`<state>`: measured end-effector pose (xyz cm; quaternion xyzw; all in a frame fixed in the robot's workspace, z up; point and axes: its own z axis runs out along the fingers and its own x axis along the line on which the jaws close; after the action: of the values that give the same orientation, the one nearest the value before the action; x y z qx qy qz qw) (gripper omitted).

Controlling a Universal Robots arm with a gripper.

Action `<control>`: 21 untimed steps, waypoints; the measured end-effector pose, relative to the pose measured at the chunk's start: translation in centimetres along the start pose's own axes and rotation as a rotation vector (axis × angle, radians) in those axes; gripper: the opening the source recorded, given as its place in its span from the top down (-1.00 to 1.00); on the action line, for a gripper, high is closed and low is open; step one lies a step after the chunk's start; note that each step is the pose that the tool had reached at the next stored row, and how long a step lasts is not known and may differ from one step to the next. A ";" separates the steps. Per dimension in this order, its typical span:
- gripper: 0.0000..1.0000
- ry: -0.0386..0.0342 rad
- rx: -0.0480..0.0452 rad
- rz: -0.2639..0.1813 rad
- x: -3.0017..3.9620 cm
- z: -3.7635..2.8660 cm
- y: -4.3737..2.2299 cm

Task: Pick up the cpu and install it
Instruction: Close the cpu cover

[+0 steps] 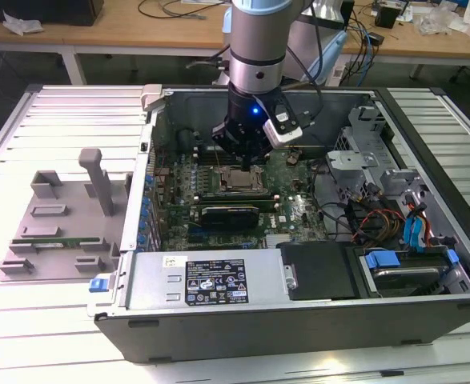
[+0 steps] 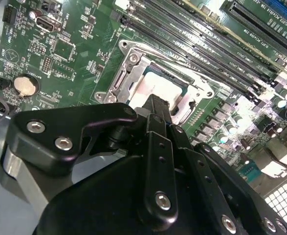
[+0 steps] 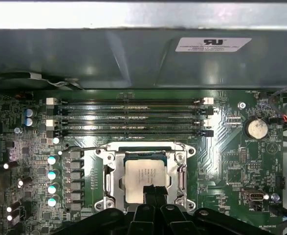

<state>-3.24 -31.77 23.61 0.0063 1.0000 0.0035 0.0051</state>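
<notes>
**Cpu flat in the socket, gripper closed above it**

Reading the exterior view as a dial, with 12 o'clock at the far benches. At the centre, an open computer case point(image 1: 299, 324). Reaching down into it from 12 o'clock, the arm point(image 1: 255, 48), ending in the gripper point(image 1: 243, 158) low over the green motherboard point(image 1: 295, 212).

Directly beneath the gripper, the cpu point(image 3: 145, 171): silver-grey top plate up, lying flat and square inside the metal-framed socket point(image 3: 106, 178).

Fingertips point(image 3: 149, 191) pressed together, with no gap between them and nothing pinched. In both wrist views, set over the edge of the cpu nearest the gripper body. Whether resting on the plate or just clear of it, cannot tell.

At 6 o'clock of the socket, between it and the grey power supply box point(image 1: 210, 280) with its label, a row of long memory slots point(image 3: 128, 117) just beside the socket frame. Near the socket, apart from it, a round coin battery point(image 3: 256, 128).

At 4 o'clock inside the case, a drive bay point(image 1: 411, 260) with blue tabs.

At 9 o'clock of the case, on the exterior view's left and outside its wall, a grey fixture tray point(image 1: 54, 228) with one upright post, lying on the white slatted table point(image 1: 26, 336).
</notes>
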 end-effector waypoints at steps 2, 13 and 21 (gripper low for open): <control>0.79 -0.0017 0.0000 0.000 0.45 0.01 -0.01; 0.79 -0.0032 -0.0012 0.000 2.17 0.75 -0.60; 0.79 -0.0054 -0.0089 -0.087 3.48 2.29 -0.25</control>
<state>-6.70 -31.96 21.27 -0.0372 0.9992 0.0077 0.0079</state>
